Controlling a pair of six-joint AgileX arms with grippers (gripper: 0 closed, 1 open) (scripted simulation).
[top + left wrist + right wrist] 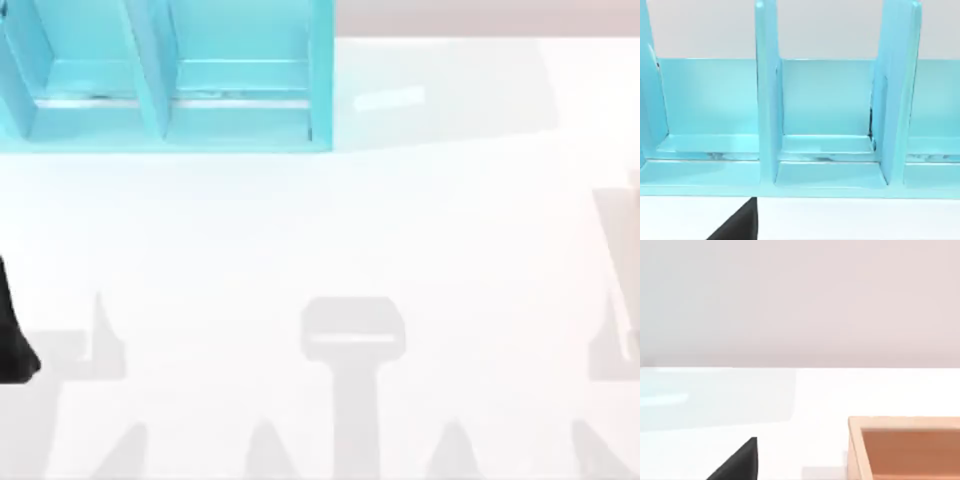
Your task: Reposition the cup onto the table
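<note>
The cup is out of view. The glossy white table spreads across the top view. At its far left edge, about halfway towards the front, is a black part of my left arm. In the left wrist view a black piece of my left gripper hangs over the table, just in front of the light-blue shelf unit. The compartments it faces hold nothing. A black piece of my right gripper hangs over bare white table in the right wrist view.
The light-blue shelf unit with upright dividers stands at the table's back left. An open orange-brown box sits on the table near my right gripper. Grey shadows of the arms fall along the table's front.
</note>
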